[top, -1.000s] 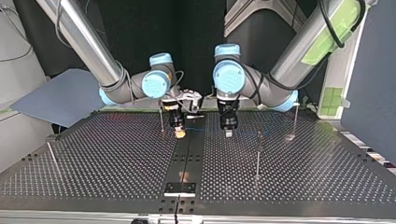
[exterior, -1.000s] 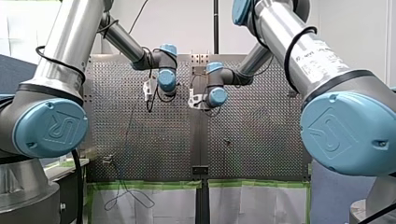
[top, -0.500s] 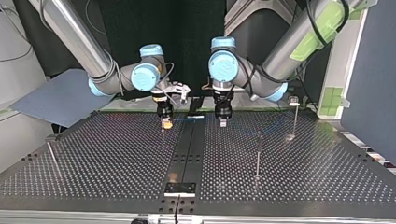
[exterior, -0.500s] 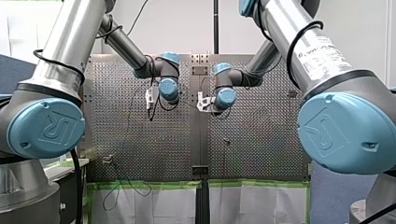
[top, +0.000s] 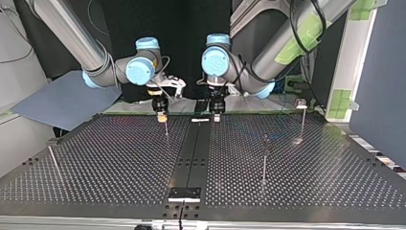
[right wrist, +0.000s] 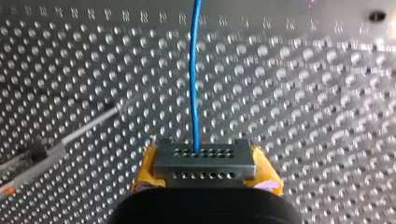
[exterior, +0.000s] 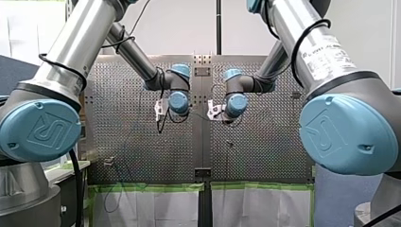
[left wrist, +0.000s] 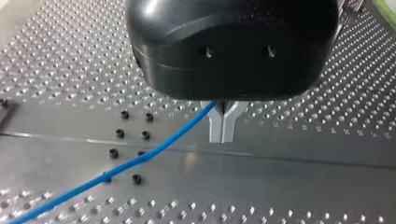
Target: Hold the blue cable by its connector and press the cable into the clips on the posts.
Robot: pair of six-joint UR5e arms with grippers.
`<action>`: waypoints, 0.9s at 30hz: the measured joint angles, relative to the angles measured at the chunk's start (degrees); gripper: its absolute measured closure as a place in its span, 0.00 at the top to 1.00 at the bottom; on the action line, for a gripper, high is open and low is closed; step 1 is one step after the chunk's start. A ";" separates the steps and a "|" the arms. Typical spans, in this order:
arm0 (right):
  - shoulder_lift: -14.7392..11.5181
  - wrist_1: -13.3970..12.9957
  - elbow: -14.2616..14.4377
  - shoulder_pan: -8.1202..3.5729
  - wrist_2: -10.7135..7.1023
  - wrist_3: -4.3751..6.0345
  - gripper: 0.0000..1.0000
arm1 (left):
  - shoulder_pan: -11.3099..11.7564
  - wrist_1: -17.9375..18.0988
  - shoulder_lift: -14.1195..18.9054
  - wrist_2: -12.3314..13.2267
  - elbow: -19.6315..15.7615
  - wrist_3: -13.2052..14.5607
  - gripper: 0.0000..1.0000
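the blue cable (right wrist: 195, 84) leaves the dark connector (right wrist: 204, 163) and runs straight ahead over the perforated table (right wrist: 303, 116); further along it passes between the metal fingers (left wrist: 215, 126) of my left gripper (left wrist: 222, 126) and trails away low across the plate. my right gripper (right wrist: 205, 171) pinches the connector between its yellow pads (right wrist: 145, 170), and my left gripper is pressed together on the cable itself. in the top view both sit close together at the table's edge on the arms' side, the nearest post (top: 166, 133) just in front of my right gripper and the other posts (top: 265, 158) well apart

risks, as i judge them: the thin cable could slide through the narrow metal fingers if the arms draw apart, or that pull could twist the connector in the pads. the clips look small, so a slightly wrong line would lay the cable beside one, and a sideways push could bend a slim post

only the wrist views show both grips and the cable clearly. in the top view the cable is too faint to trace, yet that view alone shows the posts standing and how the grippers lie to them. the front view hides the fingertips
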 joint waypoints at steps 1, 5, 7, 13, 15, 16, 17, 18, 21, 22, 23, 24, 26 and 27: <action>-0.19 -0.40 0.46 -0.20 0.01 -0.03 0.00 | -0.30 0.47 -0.47 -0.03 0.00 -0.01 0.02; -0.57 -1.87 2.64 -1.18 0.08 -0.16 0.00 | -1.17 2.22 -2.45 0.19 0.00 -0.04 0.02; -0.57 -2.66 3.69 -1.65 0.04 -0.02 0.00 | -1.81 3.24 -3.67 0.13 0.01 -0.22 0.02; -0.53 -6.00 7.25 -3.43 -0.53 1.05 0.00 | -4.23 6.15 -6.98 -0.82 0.01 -1.77 0.02; -0.46 -7.27 8.45 -4.01 -0.86 1.20 0.00 | -4.62 6.69 -7.52 -0.94 -0.01 -1.93 0.02; -0.41 -7.81 8.85 -4.21 -1.08 1.26 0.00 | -4.87 7.03 -7.72 -0.98 -0.01 -1.98 0.02; -0.31 -8.47 9.25 -4.48 -1.43 1.38 0.00 | -5.08 7.27 -7.81 -0.98 0.00 -2.01 0.02; -0.18 -8.96 9.49 -4.70 -1.75 1.54 0.00 | -5.29 7.50 -7.88 -0.95 0.00 -2.05 0.02; 0.66 -10.38 10.04 -5.43 -3.05 2.37 0.00 | -5.97 8.25 -8.36 -0.89 0.00 -2.22 0.02; 1.04 -10.66 10.13 -5.65 -3.52 2.57 0.00 | -6.16 8.53 -8.73 -0.85 0.00 -2.26 0.02; 1.59 -10.92 10.20 -5.94 -4.19 2.76 0.00 | -6.29 8.81 -9.08 -0.80 0.00 -2.29 0.02; 1.99 -11.09 10.24 -6.15 -4.67 2.88 0.00 | -6.40 9.17 -9.50 -0.76 0.01 -2.32 0.02; 2.89 -11.51 10.29 -6.69 -5.78 3.18 0.00 | -6.61 10.08 -10.54 -0.70 0.01 -2.38 0.02; 3.27 -11.73 10.30 -6.93 -6.22 3.35 0.00 | -6.69 10.50 -10.99 -0.72 0.01 -2.41 0.02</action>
